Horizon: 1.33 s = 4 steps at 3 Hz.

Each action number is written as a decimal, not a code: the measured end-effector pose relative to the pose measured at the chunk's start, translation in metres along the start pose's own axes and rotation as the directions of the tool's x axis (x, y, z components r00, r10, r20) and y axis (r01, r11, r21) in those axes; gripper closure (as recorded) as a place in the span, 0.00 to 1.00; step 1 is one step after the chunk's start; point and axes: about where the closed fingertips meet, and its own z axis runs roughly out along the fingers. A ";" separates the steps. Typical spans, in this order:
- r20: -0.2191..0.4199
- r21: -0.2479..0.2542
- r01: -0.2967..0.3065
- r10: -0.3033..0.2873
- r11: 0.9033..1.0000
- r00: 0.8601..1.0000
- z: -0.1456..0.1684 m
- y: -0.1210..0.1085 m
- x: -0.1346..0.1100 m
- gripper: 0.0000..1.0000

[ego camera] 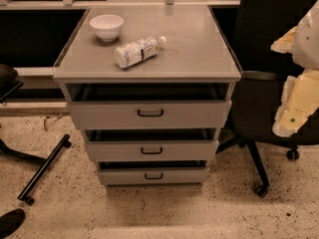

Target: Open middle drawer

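Note:
A grey metal cabinet [149,59] stands in the middle of the view with three drawers stacked in its front. The middle drawer [114,151] has a medium-height front and a small dark loop handle [151,151] at its centre. A dark gap shows above its front. The taller top drawer [99,114] and the shorter bottom drawer [119,176] also show dark gaps above their fronts. My gripper [291,114], cream and white, hangs at the right edge of the view, well to the right of the cabinet and above the level of the middle drawer, touching nothing.
A white bowl [106,26] and a plastic bottle [138,51] lying on its side are on the cabinet top. A black office chair [264,73] stands right of the cabinet, behind my arm. A black chair base [42,168] lies on the speckled floor at the left.

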 end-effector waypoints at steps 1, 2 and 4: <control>-0.002 -0.003 0.000 0.000 1.000 1.000 0.005 0.001 -0.002 0.00; -0.002 -0.003 0.000 0.000 1.000 1.000 0.005 0.001 -0.002 0.00; 0.089 -0.039 -0.083 0.086 0.996 0.992 0.063 0.025 0.001 0.00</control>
